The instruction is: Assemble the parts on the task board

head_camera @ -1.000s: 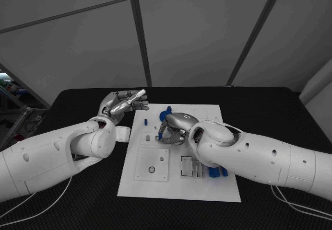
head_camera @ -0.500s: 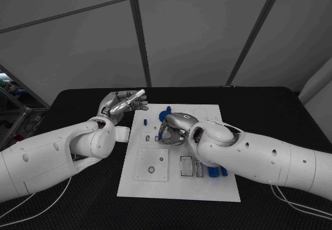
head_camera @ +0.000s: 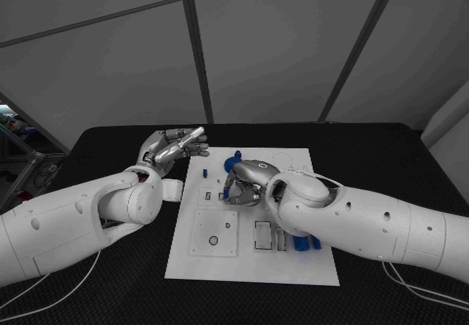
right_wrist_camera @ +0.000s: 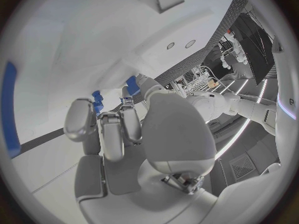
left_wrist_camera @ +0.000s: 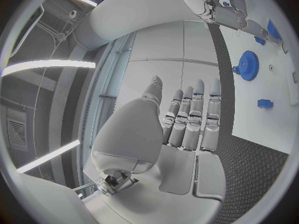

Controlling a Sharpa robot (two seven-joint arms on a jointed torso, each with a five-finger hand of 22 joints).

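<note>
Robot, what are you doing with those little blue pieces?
The robot is putting blue parts together on the white task board. Its right hand is curled down over the board's middle, with a blue part at its fingertips. Its left hand hovers beside the board, fingers straight, holding nothing. A blue gear lies near the board's far end.

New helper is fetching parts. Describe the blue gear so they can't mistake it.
Start at the white task board in the middle of the black table, then go to its far end, just beyond the right hand. The blue gear lies there: a toothed round disc, bigger than the small blue pieces nearby.
</note>
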